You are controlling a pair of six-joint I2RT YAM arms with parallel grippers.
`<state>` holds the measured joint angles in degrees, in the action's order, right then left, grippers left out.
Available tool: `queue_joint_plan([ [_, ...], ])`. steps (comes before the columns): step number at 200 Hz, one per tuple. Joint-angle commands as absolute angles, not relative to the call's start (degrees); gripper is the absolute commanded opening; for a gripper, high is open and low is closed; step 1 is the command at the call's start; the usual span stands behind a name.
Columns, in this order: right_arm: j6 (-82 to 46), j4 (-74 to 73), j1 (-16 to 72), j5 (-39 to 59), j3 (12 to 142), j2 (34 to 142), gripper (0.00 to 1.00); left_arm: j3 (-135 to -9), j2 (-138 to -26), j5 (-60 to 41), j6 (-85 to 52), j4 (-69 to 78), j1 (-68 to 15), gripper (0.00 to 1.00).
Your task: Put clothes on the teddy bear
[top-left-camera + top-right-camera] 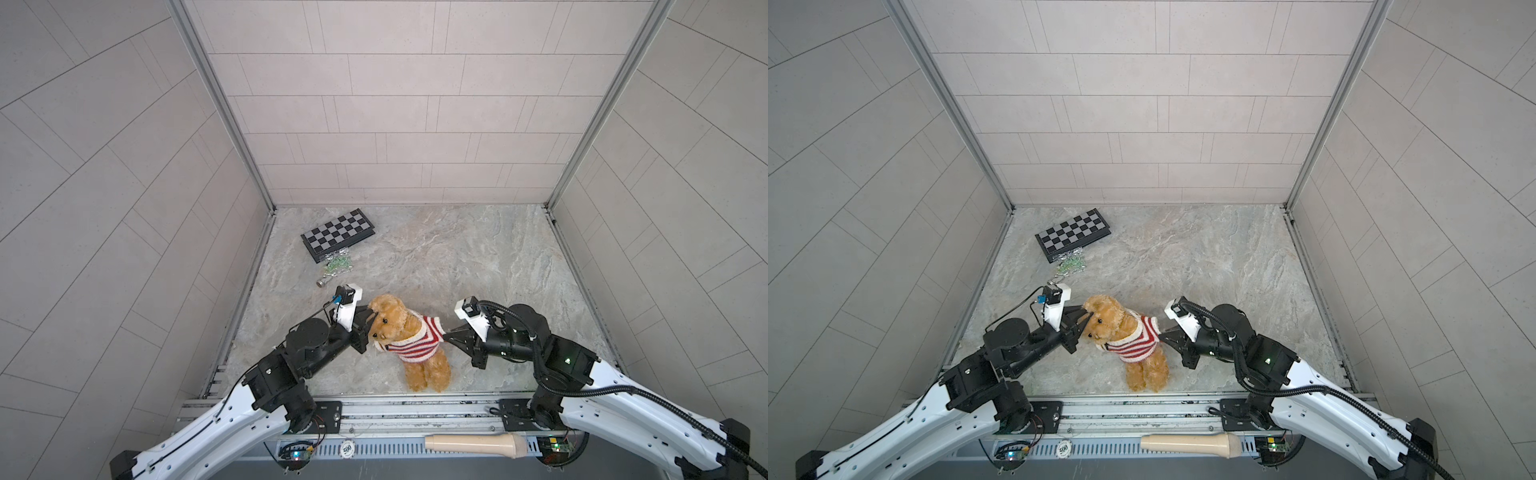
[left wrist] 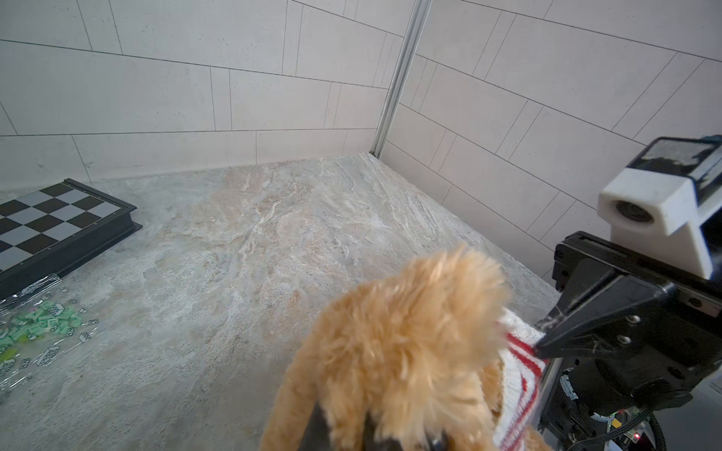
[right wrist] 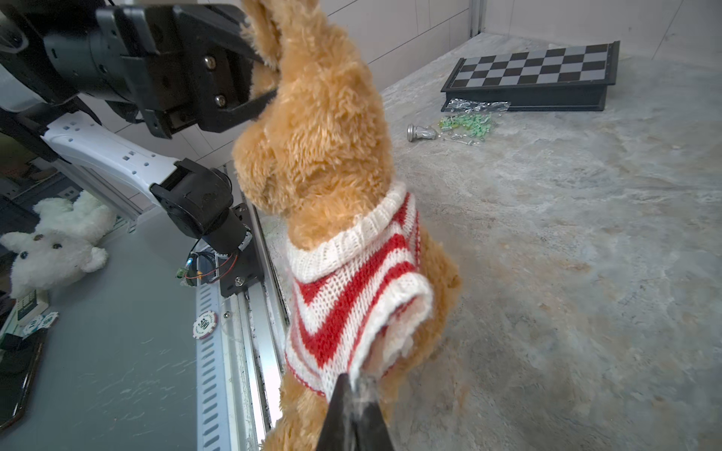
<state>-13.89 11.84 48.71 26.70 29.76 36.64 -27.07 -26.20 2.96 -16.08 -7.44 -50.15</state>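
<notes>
In both top views: holding bear (image 1: 395,318) upright at table (image 1: 478,257) front, left gripper (image 1: 371,316) clamped on its ear. From left wrist: right gripper (image 2: 541,345) closed, pinching sweater (image 2: 521,371) sleeve. From right wrist, likely risk: ear slipping loose under hard sleeve tug, bear toppling.

— Bright or dim?
— Bright, soft and even, apparently lit from above; only a faint shadow beside the teddy bear (image 1: 392,318) (image 1: 1106,318) in both top views.
— Sharp?
— Crisp mid-scene, yet bowed along the wall (image 1: 104,208) joints toward the edges. Smeared on the near fur in the left wrist view; washed out on the sweater (image 3: 351,281) cuff in the right wrist view.
</notes>
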Motion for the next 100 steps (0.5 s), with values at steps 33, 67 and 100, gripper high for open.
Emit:
queue_joint_plan([
  [33,-14.1,11.0,52.5,26.8,31.1,41.3,0.00,-26.2,-25.9,8.4,-16.4,-3.1,-49.5,0.00],
  [67,-15.4,2.5,55.2,26.4,33.0,44.6,0.00,-25.7,-26.5,3.6,-15.2,-1.2,-49.5,0.00],
  [100,-16.9,-0.6,55.3,21.6,32.7,46.7,0.00,-26.8,-28.6,3.7,-14.8,-3.0,-49.5,0.00],
])
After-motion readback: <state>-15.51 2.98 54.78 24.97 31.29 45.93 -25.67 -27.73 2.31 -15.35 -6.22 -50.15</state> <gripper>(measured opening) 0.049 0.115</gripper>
